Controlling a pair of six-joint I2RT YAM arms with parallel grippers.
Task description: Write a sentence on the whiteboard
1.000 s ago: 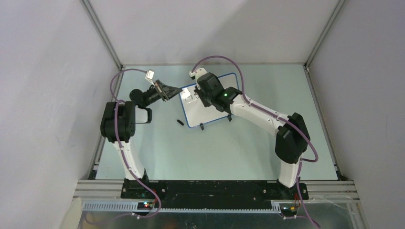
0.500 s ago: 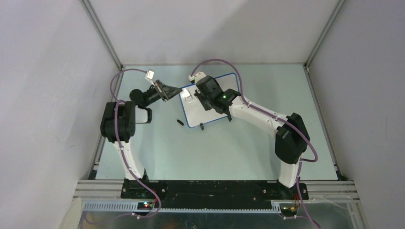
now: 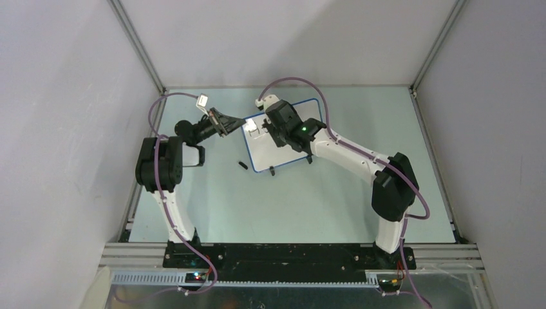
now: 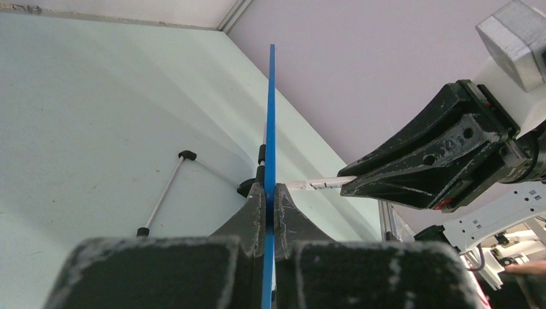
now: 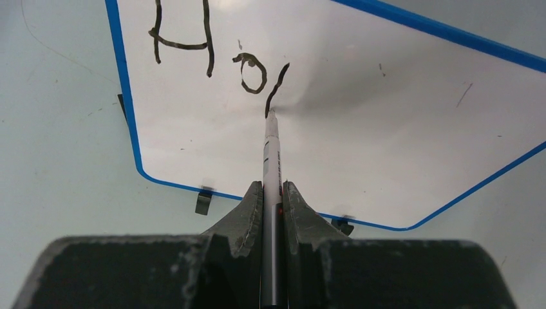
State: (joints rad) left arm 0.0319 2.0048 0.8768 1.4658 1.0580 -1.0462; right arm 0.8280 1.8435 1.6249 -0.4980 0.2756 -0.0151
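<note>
The whiteboard [image 3: 272,156], white with a blue frame, stands tilted on the table. My left gripper [image 3: 241,123] is shut on its left edge; in the left wrist view the frame [image 4: 271,116] shows edge-on between the jaws of that gripper [image 4: 270,190]. My right gripper [image 5: 272,188] is shut on a slim black-and-white marker [image 5: 272,154], whose tip touches the board [image 5: 386,116]. The sentence [image 5: 193,48] reads "Ho" plus one slanted stroke that ends at the tip. In the top view my right gripper [image 3: 266,129] hides part of the writing.
A small black cap [image 3: 243,165] lies on the table just left of the board's lower corner. Two black clip feet [image 5: 203,202] hold the board's lower edge. A thin wire stand [image 4: 161,199] shows behind the board. Grey walls enclose the table.
My right gripper with the marker has shifted slightly over the board's upper left. The left arm and the board have not moved.
</note>
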